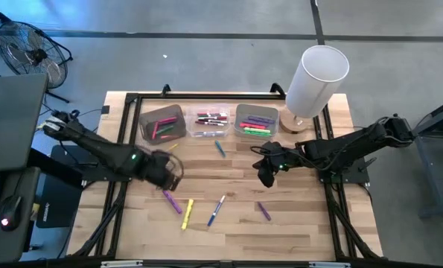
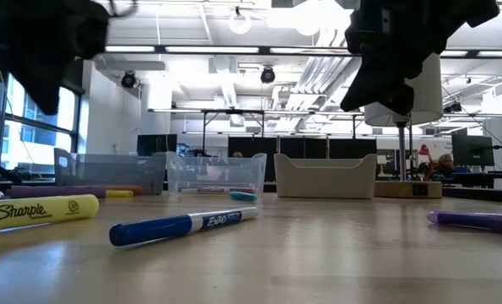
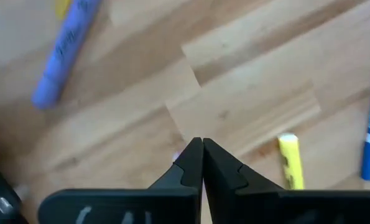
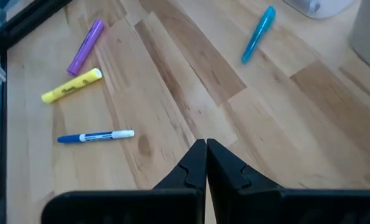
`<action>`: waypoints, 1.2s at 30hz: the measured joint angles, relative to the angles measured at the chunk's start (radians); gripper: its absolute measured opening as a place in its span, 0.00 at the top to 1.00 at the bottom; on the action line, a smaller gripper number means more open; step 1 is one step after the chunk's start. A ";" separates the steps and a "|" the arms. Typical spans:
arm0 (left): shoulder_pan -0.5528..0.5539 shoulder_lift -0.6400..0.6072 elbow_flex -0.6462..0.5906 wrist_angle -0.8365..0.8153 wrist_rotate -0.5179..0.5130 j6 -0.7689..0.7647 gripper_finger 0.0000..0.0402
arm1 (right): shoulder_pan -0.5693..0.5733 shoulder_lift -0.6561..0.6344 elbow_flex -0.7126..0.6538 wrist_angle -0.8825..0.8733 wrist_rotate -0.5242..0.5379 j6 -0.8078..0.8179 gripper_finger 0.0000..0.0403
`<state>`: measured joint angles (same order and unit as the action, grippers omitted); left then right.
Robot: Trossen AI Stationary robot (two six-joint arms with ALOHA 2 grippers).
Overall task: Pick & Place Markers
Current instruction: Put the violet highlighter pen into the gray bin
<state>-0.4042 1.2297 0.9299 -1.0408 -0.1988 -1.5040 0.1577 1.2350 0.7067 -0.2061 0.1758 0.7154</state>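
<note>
Several markers lie flat on the wooden table: a purple one (image 1: 173, 201), a yellow one (image 1: 187, 214), a blue-and-white one (image 1: 217, 210), another purple one (image 1: 263, 211) and a teal one (image 1: 220, 148). More markers lie in the three bins at the far side. My left gripper (image 1: 165, 171) hangs shut above the table, just far of the purple marker (image 3: 60, 56) and the yellow one (image 3: 289, 160). My right gripper (image 1: 266, 175) is shut too, raised over bare wood right of centre, with the teal marker (image 4: 259, 34) beyond it. Both grippers hold nothing.
A grey bin (image 1: 162, 123), a clear bin (image 1: 211, 123) and a second grey bin (image 1: 256, 120) stand in a row near the far edge. A white cylindrical lamp (image 1: 318, 78) stands at the far right corner. Black frame rails (image 1: 120, 186) run along the table's sides.
</note>
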 joint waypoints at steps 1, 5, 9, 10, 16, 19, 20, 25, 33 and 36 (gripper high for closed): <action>-0.033 0.004 0.001 0.002 -0.010 -0.046 1.00 | 0.000 0.000 0.000 0.000 0.000 -0.013 1.00; -0.131 0.048 0.001 0.033 -0.029 -0.049 1.00 | 0.000 0.000 0.000 0.001 0.004 -0.042 1.00; -0.197 0.103 0.001 0.039 -0.029 0.286 1.00 | 0.000 0.000 0.000 0.001 -0.005 -0.044 1.00; -0.206 0.122 0.001 0.045 -0.026 0.382 1.00 | 0.000 0.000 0.000 0.001 -0.012 -0.044 1.00; -0.205 0.214 0.001 0.087 0.043 0.807 1.00 | 0.000 0.000 0.000 0.001 -0.022 -0.043 1.00; -0.206 0.252 0.001 0.111 0.067 0.931 0.99 | 0.000 0.000 0.000 0.001 -0.024 -0.043 1.00; -0.206 0.264 0.001 0.123 0.075 0.966 0.98 | 0.000 0.000 0.000 0.001 -0.028 -0.043 1.00; -0.205 0.287 0.001 0.153 0.062 1.038 0.90 | 0.003 0.000 0.000 -0.003 -0.029 -0.041 1.00; -0.205 0.341 0.001 0.203 0.063 1.190 0.77 | 0.008 0.000 0.000 -0.010 -0.029 -0.043 1.00; -0.205 0.379 0.001 0.232 0.085 1.249 0.76 | 0.008 0.000 0.000 -0.015 -0.029 -0.046 1.00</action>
<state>-0.6094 1.6091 0.9307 -0.8093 -0.1138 -0.2551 0.1654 1.2350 0.7067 -0.2210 0.1467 0.6692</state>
